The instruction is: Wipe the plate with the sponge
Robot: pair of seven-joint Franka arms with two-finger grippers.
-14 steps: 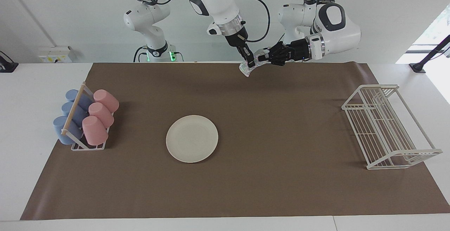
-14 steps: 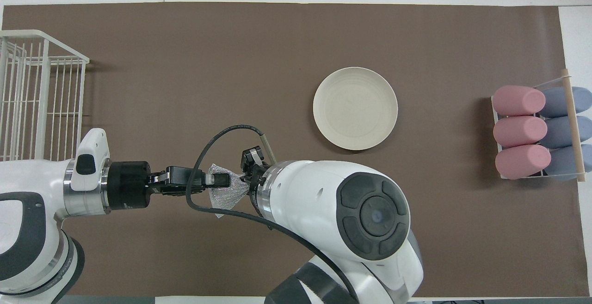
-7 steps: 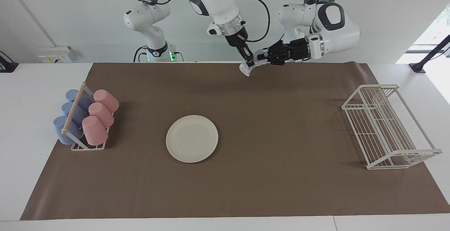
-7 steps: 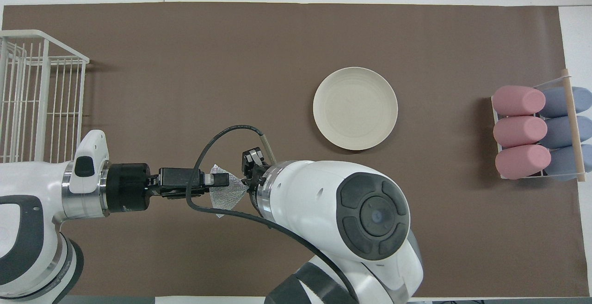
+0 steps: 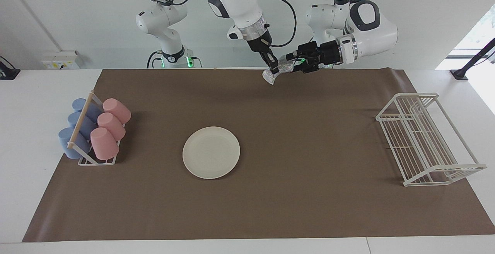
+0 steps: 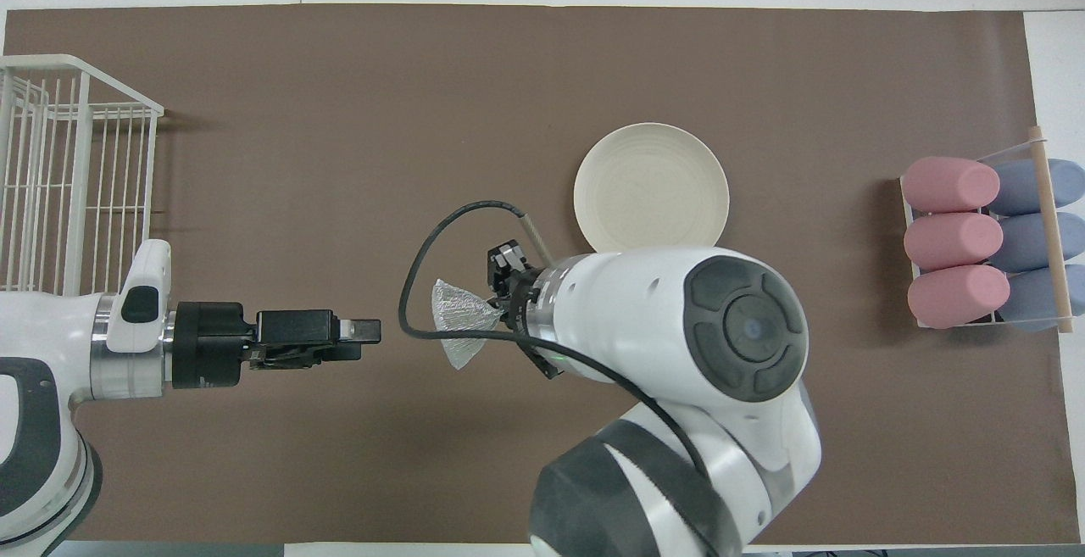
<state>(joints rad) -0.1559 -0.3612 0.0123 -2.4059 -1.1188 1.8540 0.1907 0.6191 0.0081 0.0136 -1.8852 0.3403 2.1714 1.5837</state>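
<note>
The cream-white plate [image 5: 211, 152] lies flat on the brown mat; in the overhead view the right arm covers the near edge of the plate [image 6: 651, 175]. The silvery mesh sponge [image 5: 269, 77] hangs in the air over the middle of the mat. My right gripper [image 5: 274, 69] is shut on it, and in the overhead view the sponge [image 6: 458, 320] sticks out from the right gripper [image 6: 498, 311]. My left gripper [image 5: 289, 62] stands open beside the sponge. Seen from overhead, a clear gap separates the left gripper [image 6: 369, 332] from it.
A small rack of pink and blue cups [image 5: 93, 134] [image 6: 983, 243] sits at the right arm's end of the mat. A white wire dish rack [image 5: 425, 138] [image 6: 68, 184] stands at the left arm's end.
The left gripper opened, let go of the sponge and drew back toward its own end. The right arm, still holding the sponge, shifted toward the plate.
</note>
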